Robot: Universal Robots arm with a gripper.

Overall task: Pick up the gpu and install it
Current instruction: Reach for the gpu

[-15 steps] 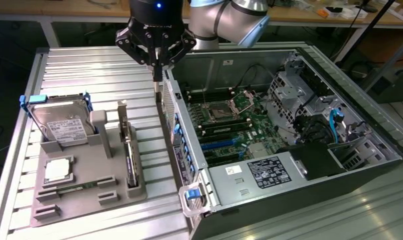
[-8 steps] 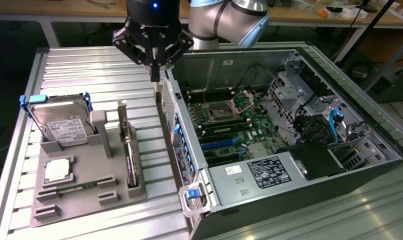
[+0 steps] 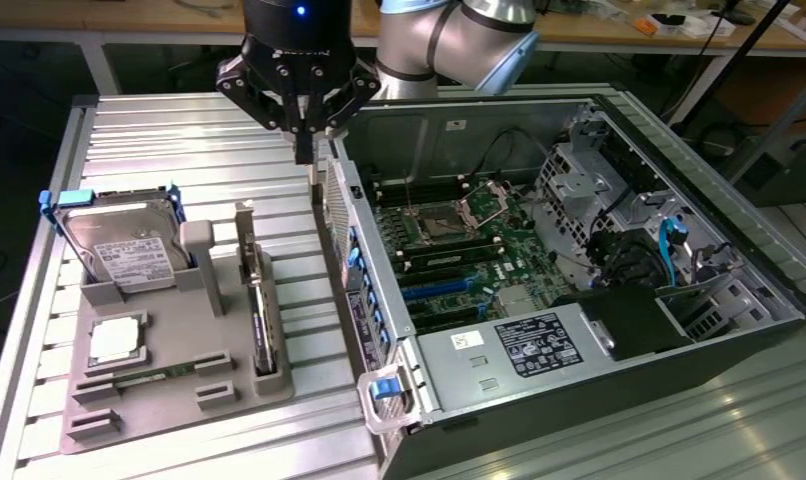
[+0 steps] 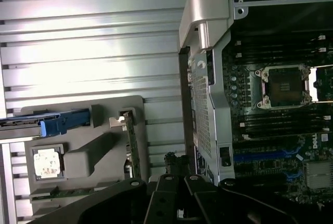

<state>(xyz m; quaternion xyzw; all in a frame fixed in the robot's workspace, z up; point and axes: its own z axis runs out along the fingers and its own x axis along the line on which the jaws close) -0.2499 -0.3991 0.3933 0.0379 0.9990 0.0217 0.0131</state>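
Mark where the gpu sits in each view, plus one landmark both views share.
Exterior view: the gpu stands on edge in the grey holder, on the exterior view's left of the computer case.
Wrist view: the gpu stands on edge in that holder, beside the case.
Shared landmark: the CPU socket.

Ribbed metal tabletop (image 3: 176, 150) under bright glare, cluttered wooden workbench (image 3: 136, 15) behind, dark floor (image 3: 16, 110) beyond its edge.
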